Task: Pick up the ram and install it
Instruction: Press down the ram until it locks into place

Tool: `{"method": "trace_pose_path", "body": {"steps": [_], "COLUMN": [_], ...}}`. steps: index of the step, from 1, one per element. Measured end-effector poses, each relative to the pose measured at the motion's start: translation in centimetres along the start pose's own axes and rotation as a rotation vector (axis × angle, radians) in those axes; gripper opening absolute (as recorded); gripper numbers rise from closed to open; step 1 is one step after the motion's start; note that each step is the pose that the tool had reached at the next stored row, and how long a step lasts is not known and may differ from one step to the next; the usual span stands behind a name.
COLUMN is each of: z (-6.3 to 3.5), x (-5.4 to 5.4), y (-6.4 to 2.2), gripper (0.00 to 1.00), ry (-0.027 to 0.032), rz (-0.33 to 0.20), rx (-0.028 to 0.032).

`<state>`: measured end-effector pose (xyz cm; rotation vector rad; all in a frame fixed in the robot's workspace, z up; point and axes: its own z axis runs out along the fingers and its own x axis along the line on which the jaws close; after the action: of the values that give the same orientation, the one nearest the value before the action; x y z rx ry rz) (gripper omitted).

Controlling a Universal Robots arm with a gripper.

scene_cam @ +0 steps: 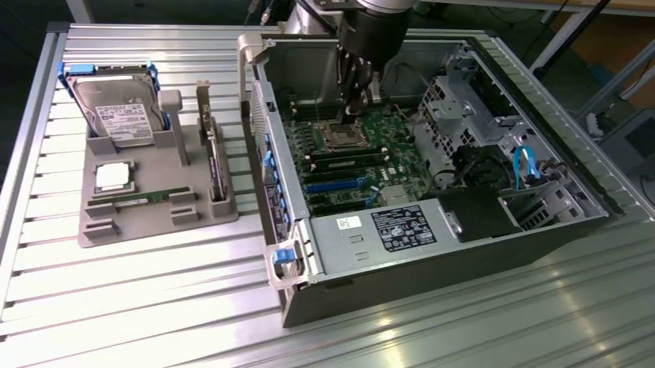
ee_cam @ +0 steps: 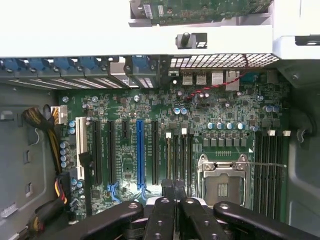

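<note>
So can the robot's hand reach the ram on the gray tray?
Probably yes. The ram lies uncovered on the tray; the hand is inside the open case, with only its wall between.

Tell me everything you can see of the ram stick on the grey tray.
The ram is a long, thin green circuit-board stick lying level in the flat grey plastic tray, its ends between raised grey blocks. It sits beside the square silver processor chip, apart from it. Nothing grips it; the robot's hand is inside the open computer case.

White labels on hard drive (scene_cam: 121,115) and power supply (scene_cam: 404,228), print unreadable
</note>
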<state>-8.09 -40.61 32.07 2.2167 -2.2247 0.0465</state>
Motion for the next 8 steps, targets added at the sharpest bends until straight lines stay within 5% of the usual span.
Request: {"method": "trace_pose_path", "body": {"steps": [8], "z": [0.02], "x": [0.0], "y": [-1.35], "gripper": [0.1], "ry": [0.0001], "rz": [0.0], "rx": [-0.0012]}}
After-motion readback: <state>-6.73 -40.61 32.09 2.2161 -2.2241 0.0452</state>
